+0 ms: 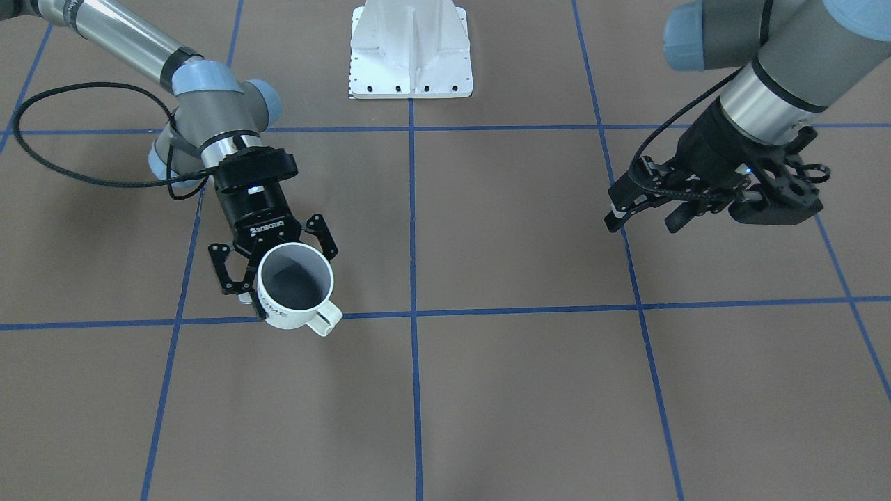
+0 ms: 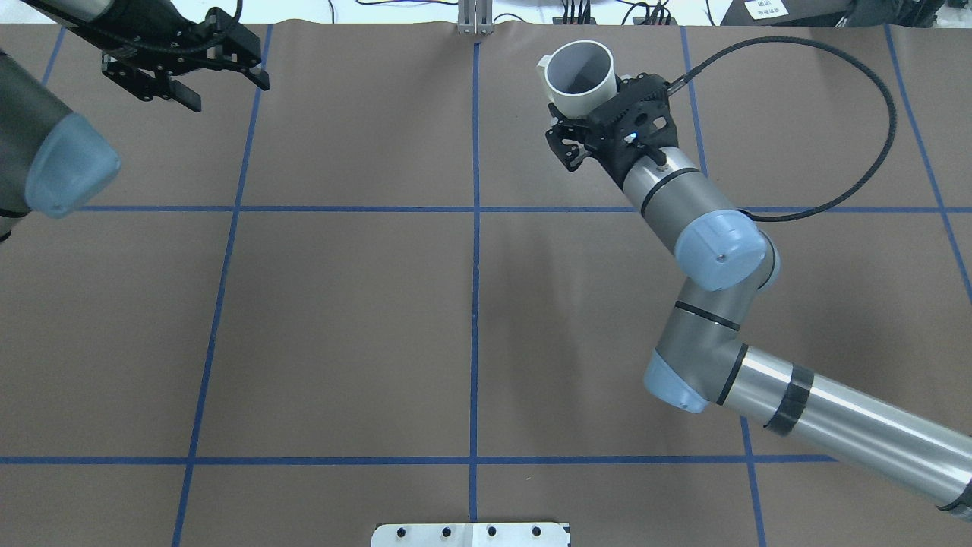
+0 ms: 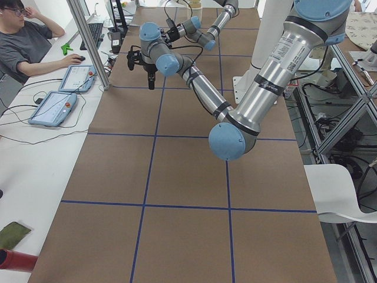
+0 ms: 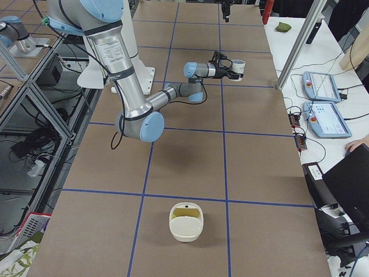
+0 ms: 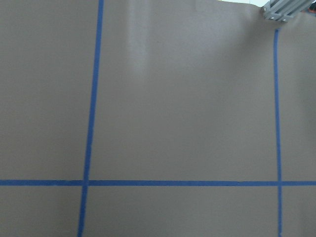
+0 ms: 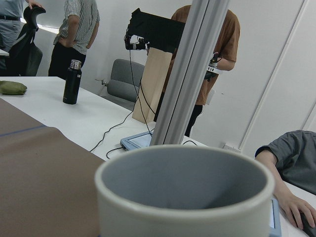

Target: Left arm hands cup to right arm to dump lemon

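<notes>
My right gripper (image 1: 282,268) is shut on the white cup (image 1: 298,314) and holds it by its sides, upright, mouth up, handle pointing away from the arm. The cup also shows in the overhead view (image 2: 581,72), the exterior right view (image 4: 237,68) and close up in the right wrist view (image 6: 182,197). Its grey inside looks empty; the lemon shows in no view. My left gripper (image 2: 190,80) is open and empty at the far left of the table, well apart from the cup; it also shows in the front-facing view (image 1: 647,212).
A white container (image 4: 185,222) with a yellowish inside stands on the table near its right end. The white robot base plate (image 1: 411,49) sits at the middle of the robot's side. Operators, tablets and a metal post (image 4: 297,43) line the far side.
</notes>
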Controlling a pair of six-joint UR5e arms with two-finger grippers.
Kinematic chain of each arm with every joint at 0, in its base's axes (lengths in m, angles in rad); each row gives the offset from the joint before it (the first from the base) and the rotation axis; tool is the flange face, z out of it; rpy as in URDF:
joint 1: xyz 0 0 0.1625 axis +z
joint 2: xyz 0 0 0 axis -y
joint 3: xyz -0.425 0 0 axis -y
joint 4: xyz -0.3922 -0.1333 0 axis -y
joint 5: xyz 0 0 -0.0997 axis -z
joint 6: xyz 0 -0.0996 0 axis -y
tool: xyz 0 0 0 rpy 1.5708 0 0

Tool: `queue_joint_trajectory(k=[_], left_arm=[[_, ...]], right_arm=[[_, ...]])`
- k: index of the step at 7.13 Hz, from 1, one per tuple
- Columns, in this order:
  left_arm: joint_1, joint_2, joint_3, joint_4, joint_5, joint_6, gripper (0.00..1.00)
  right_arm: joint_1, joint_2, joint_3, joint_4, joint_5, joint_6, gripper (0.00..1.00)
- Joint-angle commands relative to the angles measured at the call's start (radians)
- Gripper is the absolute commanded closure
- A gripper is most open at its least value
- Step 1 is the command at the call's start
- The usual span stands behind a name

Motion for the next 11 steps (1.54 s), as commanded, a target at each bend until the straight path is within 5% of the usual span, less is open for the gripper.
queue_joint_trajectory(k=[1,2,4,6,8,11], left_arm=[[0.068,-0.088,0.018,-0.011,0.010,-0.229,0.00],[0.073,-0.105,0.020,-0.012,0.018,-0.280,0.00],[0.079,-0.121,0.024,-0.013,0.020,-0.302,0.00],[0.082,-0.159,0.056,-0.017,0.018,-0.322,0.00],[0.103,-0.208,0.115,-0.044,0.023,-0.343,0.00],[0.119,-0.224,0.121,-0.054,0.024,-0.343,0.19]], right_arm=[[-0.085,0.122,-0.003,-0.141,-0.145,0.003,1.00],[-0.113,0.156,-0.003,-0.205,-0.205,0.003,1.00],[-0.122,0.244,-0.121,-0.220,-0.224,0.005,1.00],[-0.125,0.256,-0.134,-0.220,-0.221,0.005,0.99],[-0.127,0.265,-0.125,-0.220,-0.222,0.002,0.82],[-0.139,0.271,-0.118,-0.216,-0.246,0.002,0.81]])
